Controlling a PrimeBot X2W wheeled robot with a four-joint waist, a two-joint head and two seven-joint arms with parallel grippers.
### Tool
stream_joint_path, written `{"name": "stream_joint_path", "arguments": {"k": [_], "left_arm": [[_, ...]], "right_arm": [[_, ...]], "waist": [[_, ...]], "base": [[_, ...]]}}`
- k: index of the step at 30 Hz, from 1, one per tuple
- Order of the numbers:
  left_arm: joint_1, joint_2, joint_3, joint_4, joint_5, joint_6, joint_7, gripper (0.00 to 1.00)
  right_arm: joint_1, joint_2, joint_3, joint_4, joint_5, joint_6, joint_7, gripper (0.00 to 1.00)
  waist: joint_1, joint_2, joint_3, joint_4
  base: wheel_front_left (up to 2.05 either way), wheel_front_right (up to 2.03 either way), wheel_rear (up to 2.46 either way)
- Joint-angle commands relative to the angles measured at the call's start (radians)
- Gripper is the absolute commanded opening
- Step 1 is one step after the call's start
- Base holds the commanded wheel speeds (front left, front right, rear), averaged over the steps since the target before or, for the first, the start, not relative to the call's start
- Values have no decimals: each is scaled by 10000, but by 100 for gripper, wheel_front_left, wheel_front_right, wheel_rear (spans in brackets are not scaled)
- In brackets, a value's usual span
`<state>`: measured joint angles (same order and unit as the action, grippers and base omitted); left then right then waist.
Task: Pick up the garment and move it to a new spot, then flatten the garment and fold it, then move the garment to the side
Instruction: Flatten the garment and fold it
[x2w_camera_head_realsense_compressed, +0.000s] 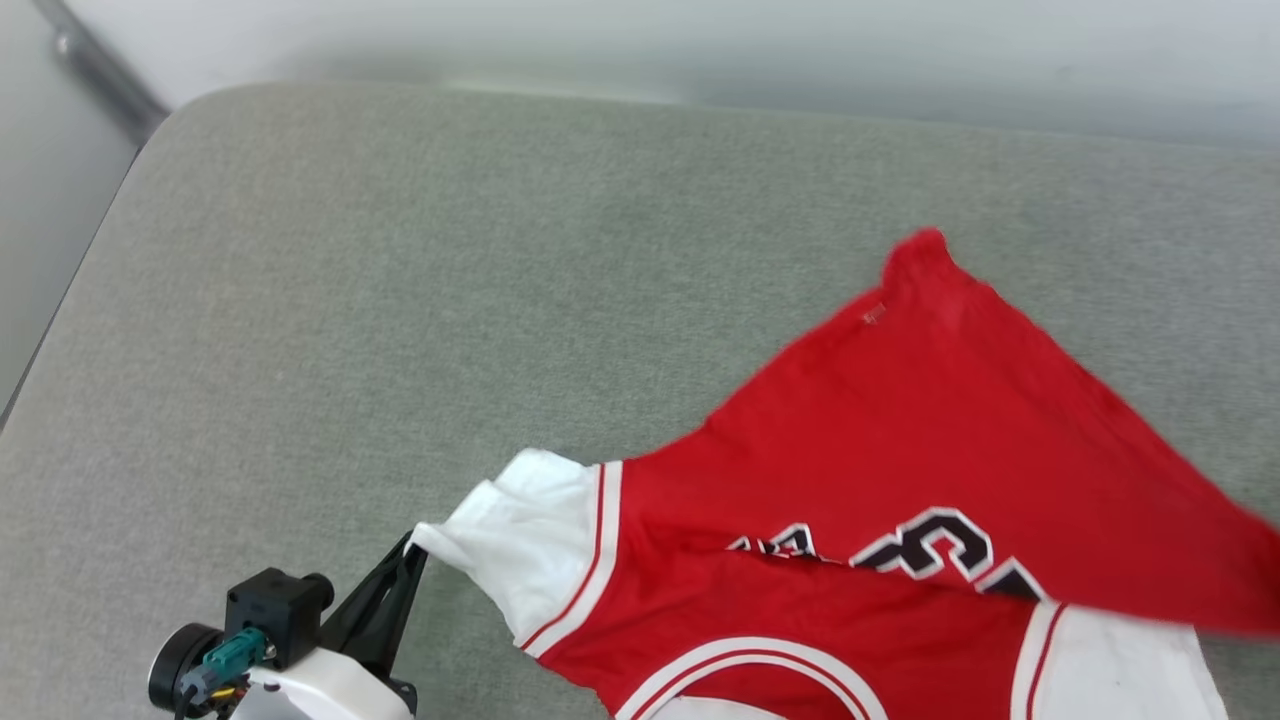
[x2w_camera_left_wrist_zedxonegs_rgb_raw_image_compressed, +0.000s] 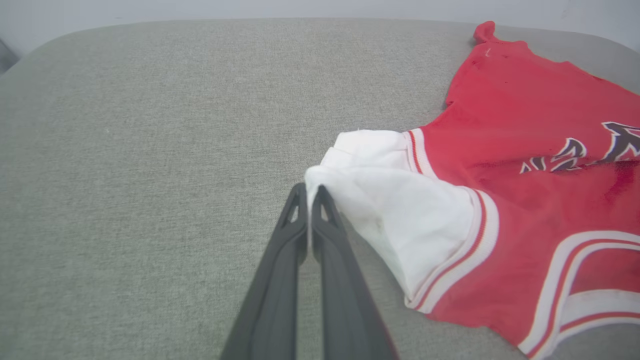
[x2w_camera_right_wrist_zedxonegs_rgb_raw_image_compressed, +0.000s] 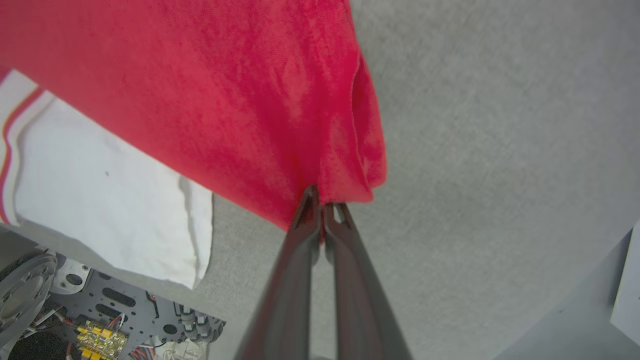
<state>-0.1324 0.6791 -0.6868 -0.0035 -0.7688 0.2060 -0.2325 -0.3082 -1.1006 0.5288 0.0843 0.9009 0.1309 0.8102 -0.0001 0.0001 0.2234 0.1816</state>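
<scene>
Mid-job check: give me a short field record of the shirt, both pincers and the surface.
shirt: red, white sleeves, creased across the numerals, not flat
left pincer: shut on the edge of a white sleeve
right pincer: shut on a red edge of the shirt
surface: grey fabric pad, shirt toward its right side
fold: not yet done

The grey padded surface is lying bare across its left and far parts, while the garment is taking up the near right and a pale wall is closing off the far edge.
</scene>
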Motion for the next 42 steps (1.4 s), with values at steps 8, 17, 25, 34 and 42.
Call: {"name": "stream_joint_path", "arguments": {"k": [8, 17, 25, 34, 42], "left_arm": [[289, 106, -24, -127, -39, 115, 34, 0], [424, 205, -5, -143, -112, 236, 56, 0], [101, 138, -125, -297, 94, 199, 158, 0], [-796, -263, -332, -341, 444, -18, 160, 0], [-1453, -723, -443, -203, 737, -213, 21, 0]], "right_arm": [[3324, 688, -522, 626, 362, -3, -1160, 0], [3906, 1082, -2076, -205, 248, -5, -1806, 100], [2140, 601, -3862, -2316, -126, -3, -1108, 100], [-1411, 530, -2787, -2896, -884, -3, 1689, 100], [-4480, 1961, -607, -1451, -2031, -3, 3628, 100]], "waist": [[1, -1, -274, -404], [1, -1, -302, -696], [1, -1, -34, -477], [1, -1, 958, 320], [1, -1, 1958, 852]], "base": [[0, 0, 0], [0, 0, 0], [0, 0, 0], [0, 0, 0], [0, 0, 0]]}}
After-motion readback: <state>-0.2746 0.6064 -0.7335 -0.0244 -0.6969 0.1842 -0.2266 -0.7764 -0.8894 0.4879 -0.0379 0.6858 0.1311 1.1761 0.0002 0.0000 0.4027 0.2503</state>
